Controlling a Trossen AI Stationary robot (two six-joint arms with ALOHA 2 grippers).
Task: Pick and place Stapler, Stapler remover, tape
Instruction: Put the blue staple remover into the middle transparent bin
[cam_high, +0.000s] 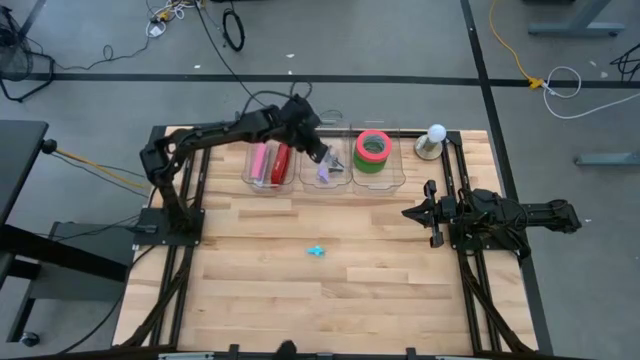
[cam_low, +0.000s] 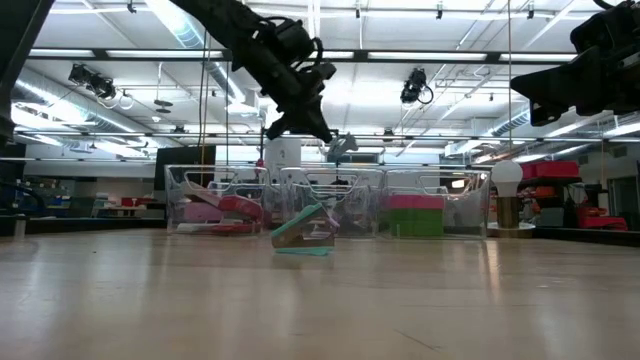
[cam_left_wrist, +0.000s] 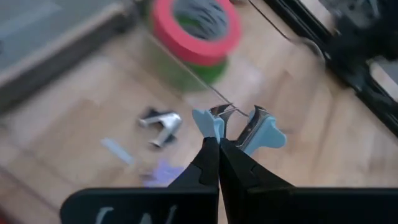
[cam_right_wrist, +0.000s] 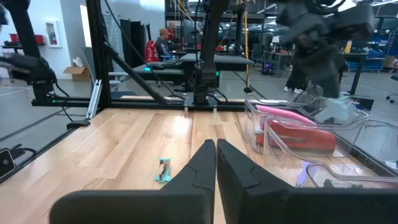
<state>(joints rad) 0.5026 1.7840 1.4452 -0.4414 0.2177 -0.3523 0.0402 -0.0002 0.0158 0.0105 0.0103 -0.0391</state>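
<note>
Left pincer (cam_left_wrist: 219, 142) is pinched tight on a light-blue plastic-and-metal staple remover (cam_left_wrist: 241, 127), upper centre of the high view, above the middle clear plastic bin (cam_high: 327, 180). It looks light, rigid, slippery; best gripped by its plastic wings. Right pincer (cam_right_wrist: 216, 148) idles closed, empty, at right.

Your left arm reaches from its base at the left of the high view up toward top centre, its left gripper (cam_high: 322, 153) pinched closed on a light-blue staple remover (cam_left_wrist: 239, 126). Your right arm sits folded at the right edge, right gripper (cam_high: 412, 212) closed and pointing toward centre.
</note>
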